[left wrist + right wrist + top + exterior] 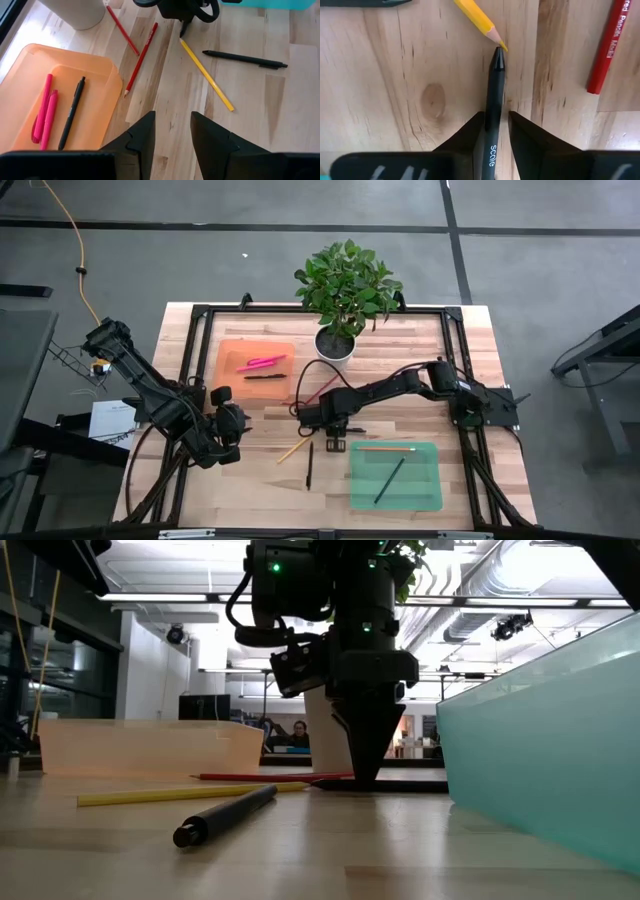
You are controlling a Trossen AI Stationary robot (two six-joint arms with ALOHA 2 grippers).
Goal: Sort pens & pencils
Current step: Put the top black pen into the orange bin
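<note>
While the right pincer (pixel 494 131) sits low on the bench (pixel 260 480), fingers closing on a black pen (pixel 494 100) lying flat, its tip just beside the yellow pencil (pixel 479 21) point, best to lift straight up before any travel; a sideways drag would prob. nudge that pencil. Left pincer (pixel 172 137) hovers w/ fingers apart, idle, nr the orange tray (pixel 228 352). Farther off: a 2nd black pen (pixel 245 58) loose on the bench; red pencils (pixel 141 57) by the plant pot (pixel 335 345); pink pens (pixel 260 363) already in orange tray; green tray (pixel 428 498) holds pencils; so this pen likely goes to orange.
</note>
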